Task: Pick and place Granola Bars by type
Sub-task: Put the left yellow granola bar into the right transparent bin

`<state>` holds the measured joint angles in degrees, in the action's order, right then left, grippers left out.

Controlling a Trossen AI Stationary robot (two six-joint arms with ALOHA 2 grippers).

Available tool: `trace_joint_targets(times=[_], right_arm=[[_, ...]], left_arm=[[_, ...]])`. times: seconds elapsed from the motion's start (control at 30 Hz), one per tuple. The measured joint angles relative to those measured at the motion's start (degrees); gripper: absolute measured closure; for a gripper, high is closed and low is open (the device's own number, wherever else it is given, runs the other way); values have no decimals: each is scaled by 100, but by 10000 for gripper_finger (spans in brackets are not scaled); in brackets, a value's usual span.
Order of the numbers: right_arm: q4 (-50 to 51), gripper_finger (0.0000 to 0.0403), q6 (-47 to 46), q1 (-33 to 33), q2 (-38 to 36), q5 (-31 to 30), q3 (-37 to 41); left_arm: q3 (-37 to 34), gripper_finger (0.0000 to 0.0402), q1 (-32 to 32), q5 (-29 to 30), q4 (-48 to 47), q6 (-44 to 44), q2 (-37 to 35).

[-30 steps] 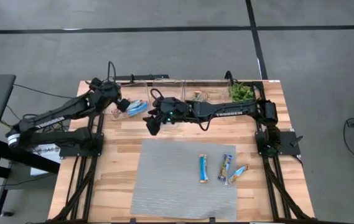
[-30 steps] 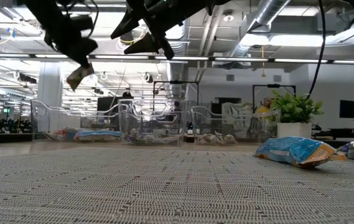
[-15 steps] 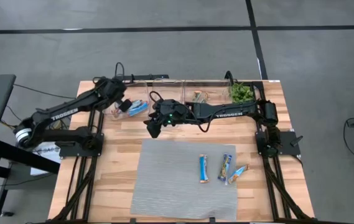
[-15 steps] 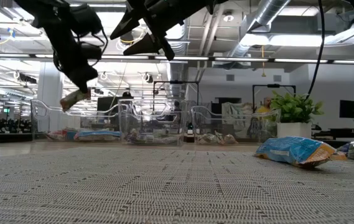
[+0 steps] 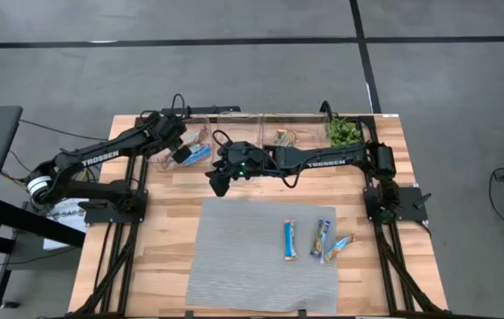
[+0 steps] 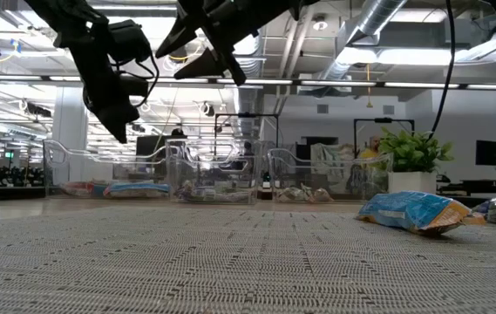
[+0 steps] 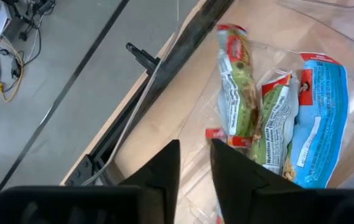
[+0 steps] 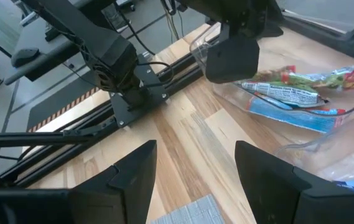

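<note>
My left gripper (image 7: 195,163) hangs over the left clear bin (image 5: 200,133) at the table's far left, its fingers a little apart with nothing between them. It shows in the low view as my left gripper (image 6: 118,118). Under it in the bin lie two green-and-red granola bars (image 7: 236,81) (image 7: 277,124) and a blue bar (image 7: 321,121). My right gripper (image 8: 195,168) stands open above the bare wood just in front of the bins (image 5: 218,180). Three more bars (image 5: 290,239) (image 5: 321,237) (image 5: 338,246) lie flat on the grey mat (image 5: 243,257).
Two more clear bins (image 5: 278,128) stand in a row along the far edge, with a small green plant (image 5: 343,131) at their right end. The arms' black frames (image 5: 114,199) (image 5: 393,199) flank the mat. A blue-and-yellow bar (image 6: 413,212) lies close to the low camera.
My left gripper has sunk toward the left bin and shifted a little toward the table's right, tipping as it went. The brownish bar that hung from its fingers in the low view is gone from them; the fingers have parted and let go. My right arm has kept still.
</note>
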<state>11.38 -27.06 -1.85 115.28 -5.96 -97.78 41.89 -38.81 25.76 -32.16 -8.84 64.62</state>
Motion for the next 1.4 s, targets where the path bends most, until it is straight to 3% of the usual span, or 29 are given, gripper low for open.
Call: trace_joint_targets(times=[0.23, 0.4, 0.67, 0.8, 1.13, 1.4], right_arm=[[65, 195, 1, 0, 0, 0, 0], [70, 195, 1, 0, 0, 0, 0], [218, 195, 3, -15, 0, 0, 0], [234, 195, 19, -15, 0, -1, 0], [327, 195, 51, -4, 0, 0, 0], [525, 195, 212, 0, 0, 162, 1]], left_arm=[[0, 263, 2, -31, 9, 66, -19], [0, 246, 8, -712, 11, 162, -415], [0, 243, 41, -2119, 300, 741, -2232], [0, 243, 170, -2549, 524, 952, -3192], [-68, 243, 675, -2799, 538, 1410, -4686], [-1275, 244, 873, -2848, 1263, 2251, -5873]])
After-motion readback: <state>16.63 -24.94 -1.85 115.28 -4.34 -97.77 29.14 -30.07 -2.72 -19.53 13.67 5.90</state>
